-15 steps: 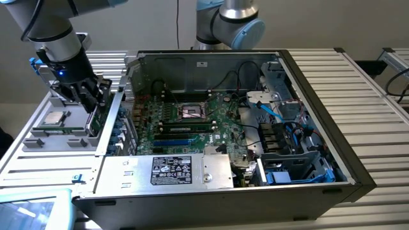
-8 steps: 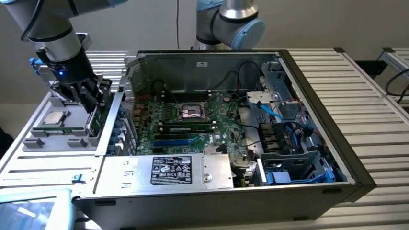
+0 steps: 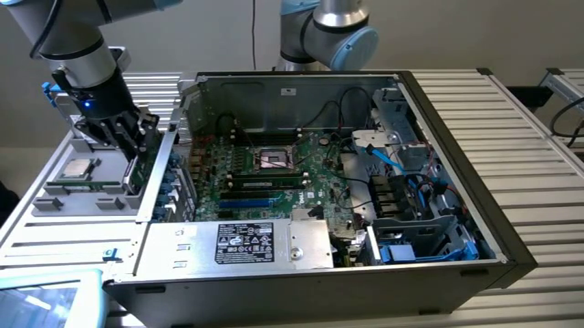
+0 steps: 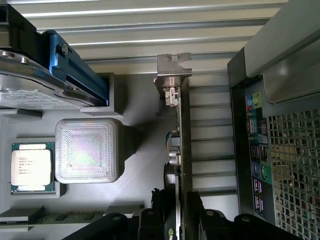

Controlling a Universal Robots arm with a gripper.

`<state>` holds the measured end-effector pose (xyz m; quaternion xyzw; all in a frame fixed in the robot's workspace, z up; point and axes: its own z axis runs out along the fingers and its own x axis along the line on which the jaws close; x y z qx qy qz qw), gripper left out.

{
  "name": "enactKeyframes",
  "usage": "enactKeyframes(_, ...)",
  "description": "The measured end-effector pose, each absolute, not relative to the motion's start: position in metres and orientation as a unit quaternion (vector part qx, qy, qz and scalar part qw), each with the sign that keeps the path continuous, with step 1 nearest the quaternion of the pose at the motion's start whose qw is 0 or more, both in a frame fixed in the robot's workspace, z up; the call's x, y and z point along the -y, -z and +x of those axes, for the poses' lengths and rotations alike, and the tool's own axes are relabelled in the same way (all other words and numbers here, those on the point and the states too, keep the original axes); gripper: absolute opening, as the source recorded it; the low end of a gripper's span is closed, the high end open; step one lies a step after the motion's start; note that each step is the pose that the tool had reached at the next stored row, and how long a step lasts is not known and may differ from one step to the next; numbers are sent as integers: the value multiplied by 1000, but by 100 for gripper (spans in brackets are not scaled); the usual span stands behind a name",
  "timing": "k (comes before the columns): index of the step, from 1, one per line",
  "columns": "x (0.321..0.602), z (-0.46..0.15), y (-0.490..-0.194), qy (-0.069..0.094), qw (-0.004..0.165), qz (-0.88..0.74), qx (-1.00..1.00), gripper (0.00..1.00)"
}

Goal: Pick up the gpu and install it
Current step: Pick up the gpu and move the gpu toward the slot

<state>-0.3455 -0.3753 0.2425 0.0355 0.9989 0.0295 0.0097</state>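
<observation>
Closest to the wrist camera is your hand (image 4: 176,201): matte black linkage, bolted at the joints, sitting on both sides of the near edge of the gpu (image 4: 183,130). It is closed on the card, gripping it from both sides.

The gpu stands on edge in a slot of the grey plastic tray (image 4: 140,105), so you see it edge-on. It is a thin green board with a black shroud on one face and small round metal-topped parts along it. A bent, shiny steel bracket (image 4: 173,70) closes its far end.

Three more things sit beside it in the tray:
- a frosted, fine-ribbed square block (image 4: 86,150) with rounded corners
- a square processor (image 4: 31,167) with a dull metal lid and a green rim, lying flat in its own recess
- a silver hard drive (image 4: 22,82) carried in a glossy blue rail (image 4: 75,62)

In the upper left of the exterior view the hand (image 3: 135,143) hangs over the tray (image 3: 55,201), right at the gpu (image 3: 135,174), whose green face shows just below it. The tray lies just beside the open computer case (image 3: 474,225), a box of black and bare steel lying on its side on the ribbed aluminium tabletop (image 3: 538,137). The green motherboard (image 3: 283,164) is exposed in the middle of the frame. A boxy steel power supply (image 3: 237,242) with a black label sits at lower centre.
</observation>
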Motion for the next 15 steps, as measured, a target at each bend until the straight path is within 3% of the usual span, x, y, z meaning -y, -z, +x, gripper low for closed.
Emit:
enactKeyframes(2, 375, -345, -243, -29, 10, 35, -999, 27)
enactKeyframes(9, 375, -345, -243, -29, 10, 35, -999, 27)
enactKeyframes(15, 375, -345, -268, -29, 10, 35, -999, 27)
